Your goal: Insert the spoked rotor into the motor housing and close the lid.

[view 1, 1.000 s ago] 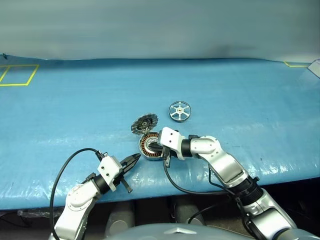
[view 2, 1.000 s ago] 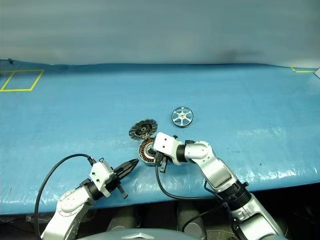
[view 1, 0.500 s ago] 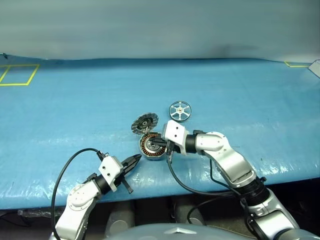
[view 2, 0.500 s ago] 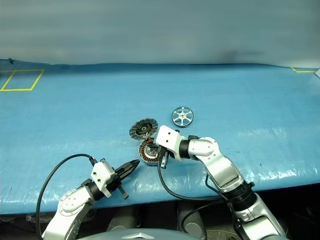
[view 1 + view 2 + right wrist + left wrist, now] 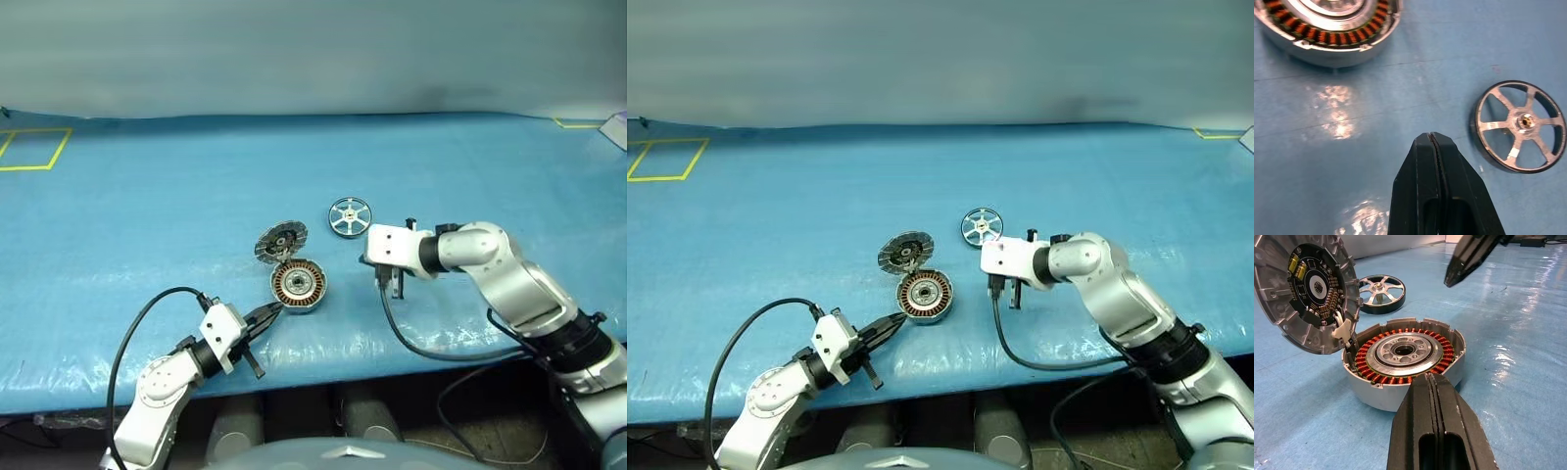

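Copper windings of the motor housing [image 5: 297,285] are now lying uncovered, lid [image 5: 280,241] propped open, as the right gripper [image 5: 393,290] is swinging away toward the spoked rotor [image 5: 351,216] resting beyond it. Both it and the left gripper [image 5: 271,311] are pinched closed and empty, so picking up the rotor probably comes next.

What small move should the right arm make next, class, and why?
Probably open the right gripper and ease it over the spoked wheel. Its fingers are shut and empty above bare mat beside the wheel, which lies loose, while the motor cup stands open with its lid tipped back.
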`<move>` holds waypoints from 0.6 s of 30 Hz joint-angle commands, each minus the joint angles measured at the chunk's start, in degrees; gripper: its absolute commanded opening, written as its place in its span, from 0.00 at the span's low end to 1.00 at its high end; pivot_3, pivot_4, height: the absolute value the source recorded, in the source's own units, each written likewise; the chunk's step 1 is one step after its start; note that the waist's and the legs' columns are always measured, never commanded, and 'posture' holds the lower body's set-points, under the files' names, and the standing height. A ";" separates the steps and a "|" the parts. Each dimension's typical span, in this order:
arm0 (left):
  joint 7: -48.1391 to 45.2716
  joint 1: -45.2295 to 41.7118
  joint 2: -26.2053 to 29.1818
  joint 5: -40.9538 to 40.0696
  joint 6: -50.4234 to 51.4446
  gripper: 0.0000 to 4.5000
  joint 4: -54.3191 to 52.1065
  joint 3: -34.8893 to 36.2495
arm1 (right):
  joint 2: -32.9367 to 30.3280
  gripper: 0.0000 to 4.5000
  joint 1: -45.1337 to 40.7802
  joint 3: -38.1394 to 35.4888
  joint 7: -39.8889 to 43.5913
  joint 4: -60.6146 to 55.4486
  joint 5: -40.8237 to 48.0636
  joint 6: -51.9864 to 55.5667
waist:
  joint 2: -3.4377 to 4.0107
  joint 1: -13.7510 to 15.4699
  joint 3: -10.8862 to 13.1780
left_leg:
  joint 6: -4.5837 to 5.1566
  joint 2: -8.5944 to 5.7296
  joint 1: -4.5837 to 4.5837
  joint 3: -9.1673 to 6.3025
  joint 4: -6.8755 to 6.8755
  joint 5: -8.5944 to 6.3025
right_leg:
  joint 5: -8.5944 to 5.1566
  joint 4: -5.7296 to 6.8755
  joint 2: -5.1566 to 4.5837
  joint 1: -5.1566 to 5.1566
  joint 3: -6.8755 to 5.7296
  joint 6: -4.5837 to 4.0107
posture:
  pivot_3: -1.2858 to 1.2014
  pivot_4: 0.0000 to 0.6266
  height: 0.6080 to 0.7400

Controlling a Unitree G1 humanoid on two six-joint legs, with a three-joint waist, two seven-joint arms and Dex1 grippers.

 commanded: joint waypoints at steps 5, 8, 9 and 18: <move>1.26 0.24 -0.57 0.15 -0.13 0.00 -0.91 -0.40 | 5.98 0.00 -5.03 -2.51 -8.89 11.37 -3.94 2.62 | -0.01 0.63 0.01 | 0.03 -0.06 -0.09 -0.04 -0.04 -0.02 | 0.03 -0.09 -0.03 0.00 0.01 0.00 | 0.52 0.24 1.00; 1.45 0.25 -0.50 0.20 -0.06 0.00 -0.92 -0.47 | 7.36 0.00 -5.89 -2.17 -9.91 13.82 -4.74 2.94 | 0.00 0.47 0.01 | 0.05 -0.05 -0.07 -0.03 -0.04 -0.03 | 0.03 -0.10 -0.03 0.00 0.01 0.01 | 0.52 0.24 1.00; 1.48 0.25 -0.50 0.20 -0.04 0.00 -0.92 -0.47 | 7.81 0.00 -6.20 -2.18 -10.46 14.72 -5.18 3.06 | 0.01 0.45 0.01 | 0.04 -0.05 -0.06 -0.03 -0.05 -0.03 | 0.03 -0.08 -0.02 0.00 0.01 0.01 | 0.52 0.24 1.00; 1.53 0.09 -0.52 0.29 0.48 0.00 -1.19 -0.62 | 10.80 0.00 -8.40 -3.61 -14.80 19.33 -6.27 2.08 | 0.03 0.33 0.01 | 0.04 -0.04 -0.04 -0.02 -0.05 -0.02 | 0.04 -0.06 -0.01 0.01 0.02 0.02 | 0.52 0.24 1.00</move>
